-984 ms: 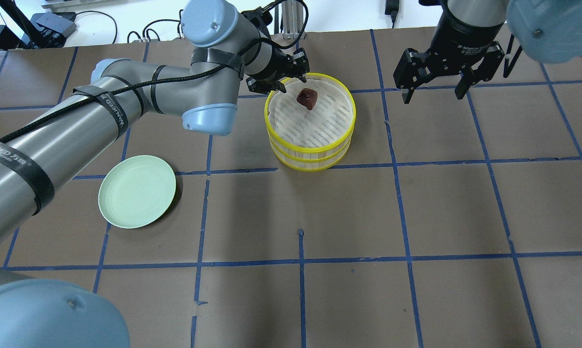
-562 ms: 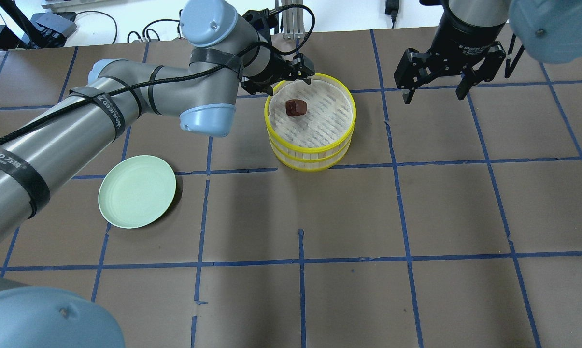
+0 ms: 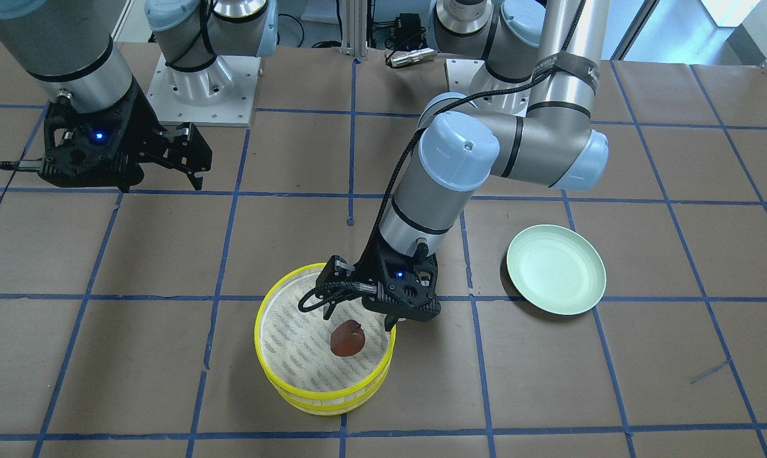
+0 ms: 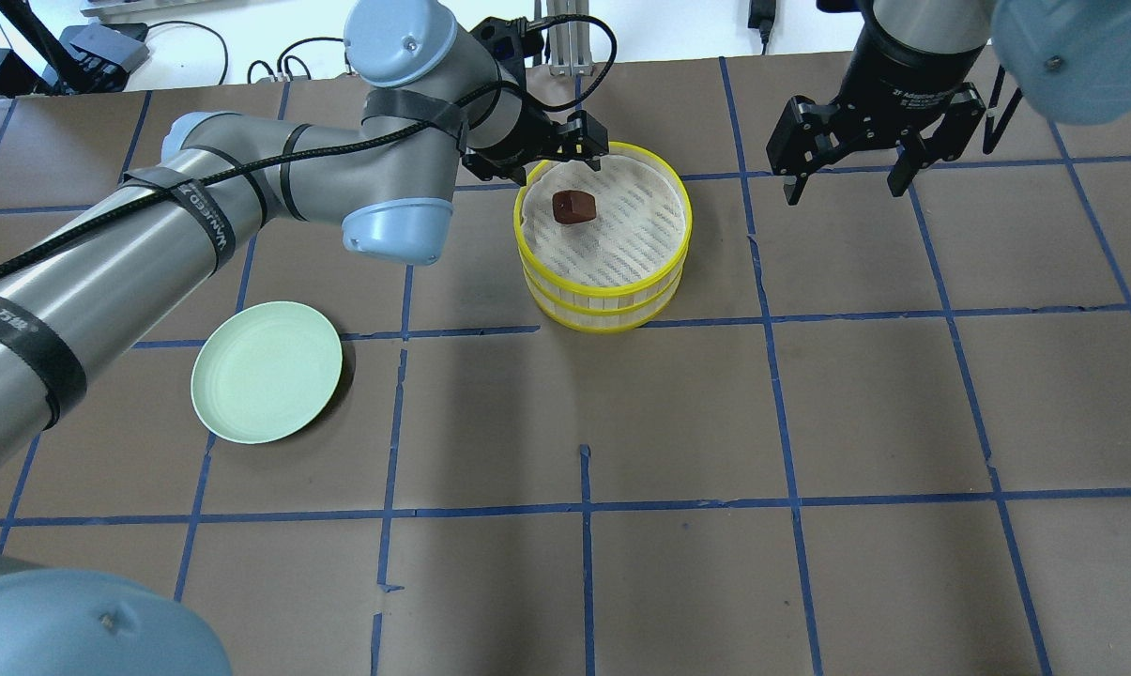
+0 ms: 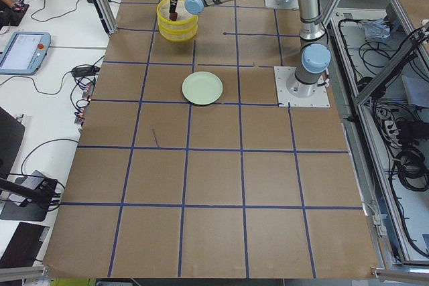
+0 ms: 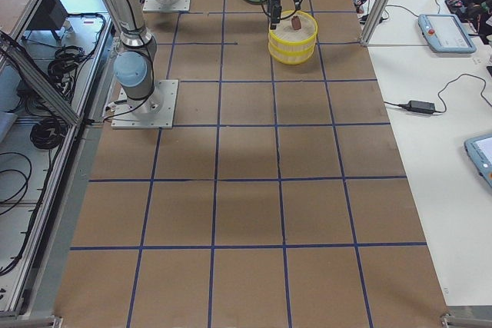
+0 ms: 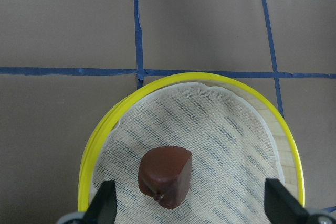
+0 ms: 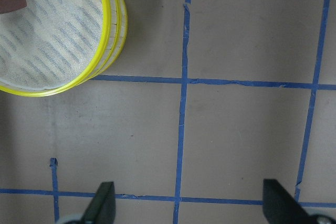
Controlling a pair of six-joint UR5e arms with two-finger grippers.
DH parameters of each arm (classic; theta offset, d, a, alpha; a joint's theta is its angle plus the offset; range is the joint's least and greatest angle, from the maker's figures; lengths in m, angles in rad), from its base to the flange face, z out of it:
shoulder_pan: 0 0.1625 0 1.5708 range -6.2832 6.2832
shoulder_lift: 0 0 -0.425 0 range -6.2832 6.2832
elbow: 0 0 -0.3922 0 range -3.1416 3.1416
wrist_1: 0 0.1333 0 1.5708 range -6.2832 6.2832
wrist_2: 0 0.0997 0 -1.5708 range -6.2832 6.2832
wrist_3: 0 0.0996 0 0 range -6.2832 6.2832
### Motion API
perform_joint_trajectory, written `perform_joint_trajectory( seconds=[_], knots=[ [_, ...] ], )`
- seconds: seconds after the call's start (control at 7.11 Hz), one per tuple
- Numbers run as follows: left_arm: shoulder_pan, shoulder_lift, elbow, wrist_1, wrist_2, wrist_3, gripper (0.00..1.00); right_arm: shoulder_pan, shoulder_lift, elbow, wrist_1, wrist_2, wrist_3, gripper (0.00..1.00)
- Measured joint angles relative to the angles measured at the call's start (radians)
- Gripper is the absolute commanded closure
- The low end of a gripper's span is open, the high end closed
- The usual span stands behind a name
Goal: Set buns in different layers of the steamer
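Snagging worries me: my open, empty left gripper [image 4: 558,164] hangs above the steamer [image 4: 687,225] tray and could tip the stack.

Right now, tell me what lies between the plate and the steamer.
Only bare table crossed by blue tape lines lies between the plate and the steamer; the overhead view shows it best.

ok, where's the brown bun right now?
In the overhead view the brown bun lies on the mesh of the top steamer tray, left of centre, beside the open left gripper.
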Motion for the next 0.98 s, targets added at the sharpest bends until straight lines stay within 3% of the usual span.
perform_joint_trajectory(
  seconds=[0.56,0.98],
  knots=[
    [0.012,0.017,0.003,-0.031,0.005,0.038,0.00,0.000,0.001,0.008,-0.001,-0.001,0.000,0.00],
    [0.135,0.135,-0.001,-0.307,0.119,0.379,0.00,-0.004,0.001,0.011,-0.001,-0.002,0.000,0.00]
  ],
)
